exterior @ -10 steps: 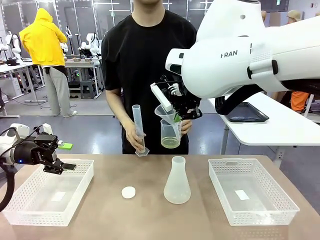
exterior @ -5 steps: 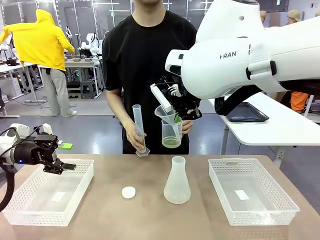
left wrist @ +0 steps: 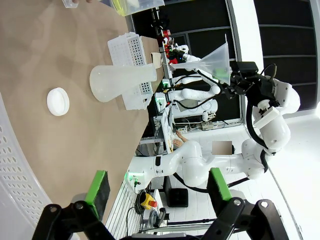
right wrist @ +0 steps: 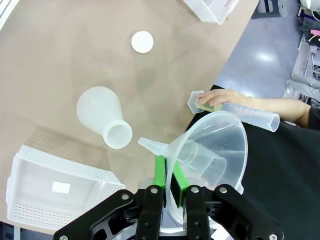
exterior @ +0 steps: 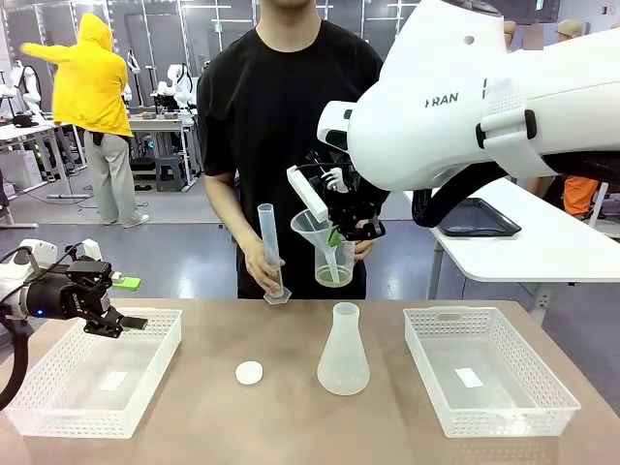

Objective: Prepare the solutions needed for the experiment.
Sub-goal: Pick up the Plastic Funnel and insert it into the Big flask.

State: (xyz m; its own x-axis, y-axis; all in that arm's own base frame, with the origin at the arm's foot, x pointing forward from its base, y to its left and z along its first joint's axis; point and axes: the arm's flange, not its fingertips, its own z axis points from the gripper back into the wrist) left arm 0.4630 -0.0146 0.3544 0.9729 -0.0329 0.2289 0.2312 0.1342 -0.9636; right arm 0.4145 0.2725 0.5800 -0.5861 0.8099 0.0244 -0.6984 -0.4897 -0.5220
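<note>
My right gripper (exterior: 334, 234) is shut on the rim of a clear plastic funnel (exterior: 315, 230), held in the air above the table's far edge. Through the right wrist view the green pads (right wrist: 159, 171) pinch the funnel (right wrist: 212, 142) wall. Right behind it the person holds a clear beaker (exterior: 336, 262) with pale yellow solution (exterior: 334, 278) at its bottom. Their other hand (right wrist: 217, 96) steadies a tilted graduated cylinder (exterior: 268, 250) on the table. An empty conical flask (exterior: 343, 351) stands mid-table. My left gripper (exterior: 107, 317) hangs open over the left basket (exterior: 58, 397), nothing between its pads (left wrist: 97, 187).
A small white round cap (exterior: 249, 372) lies left of the flask. A second white basket (exterior: 489, 387) sits at the right, holding just a small white slip. Bare brown tabletop lies between the baskets around the flask (right wrist: 102, 122) and cap (right wrist: 142, 41).
My right gripper has carried the funnel slightly left and tipped it more. The person's beaker sits at about the same height as before behind it. The left arm has not moved.
</note>
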